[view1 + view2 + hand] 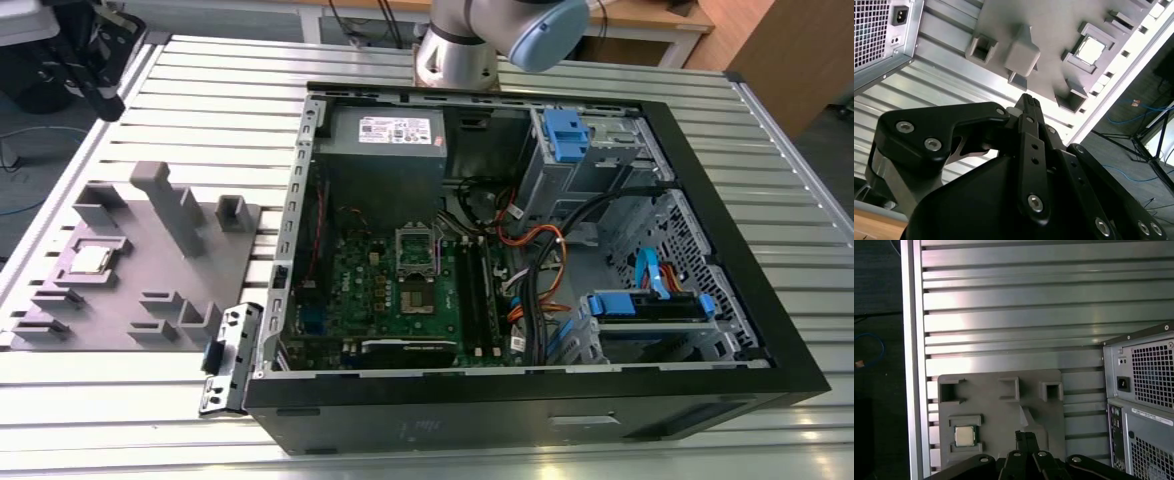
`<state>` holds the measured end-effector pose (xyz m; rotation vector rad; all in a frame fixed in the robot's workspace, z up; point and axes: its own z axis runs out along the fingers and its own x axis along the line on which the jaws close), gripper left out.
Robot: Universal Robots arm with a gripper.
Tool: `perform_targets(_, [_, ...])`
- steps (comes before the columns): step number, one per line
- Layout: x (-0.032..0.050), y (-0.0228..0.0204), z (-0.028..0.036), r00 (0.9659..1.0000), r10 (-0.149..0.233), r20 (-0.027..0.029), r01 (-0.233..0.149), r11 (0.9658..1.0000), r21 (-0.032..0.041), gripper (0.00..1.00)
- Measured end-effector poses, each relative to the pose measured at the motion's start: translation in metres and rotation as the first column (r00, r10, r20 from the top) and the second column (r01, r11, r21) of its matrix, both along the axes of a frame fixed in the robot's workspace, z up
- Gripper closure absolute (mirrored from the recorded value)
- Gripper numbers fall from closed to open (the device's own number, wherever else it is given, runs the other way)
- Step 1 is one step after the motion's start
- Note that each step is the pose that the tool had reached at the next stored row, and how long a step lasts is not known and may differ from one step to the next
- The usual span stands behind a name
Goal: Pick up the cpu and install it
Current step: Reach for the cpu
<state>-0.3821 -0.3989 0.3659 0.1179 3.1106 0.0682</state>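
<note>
- The exterior view looks into the open computer case at its socket.
- In both wrist views the gripper hangs above the grey holder, seemingly closed and empty.
- The cpu lies flat in a holder recess, metal top up; being square, it has no long axis.

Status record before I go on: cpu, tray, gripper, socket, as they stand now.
cpu: lying flat in a recess of the grey tray, not held
tray: on the slatted table, at the exterior view's left of the case
gripper: shut, empty, over the tray, apart from the cpu
socket: inside the open case, cpu not in it
</note>
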Motion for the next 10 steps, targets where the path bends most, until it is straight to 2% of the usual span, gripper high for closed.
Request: perform_targets(10, [-0.0167,0.0000,-0.0066,1.0000,0.000,0.0000,0.000,1.0000,0.0000,0.89])
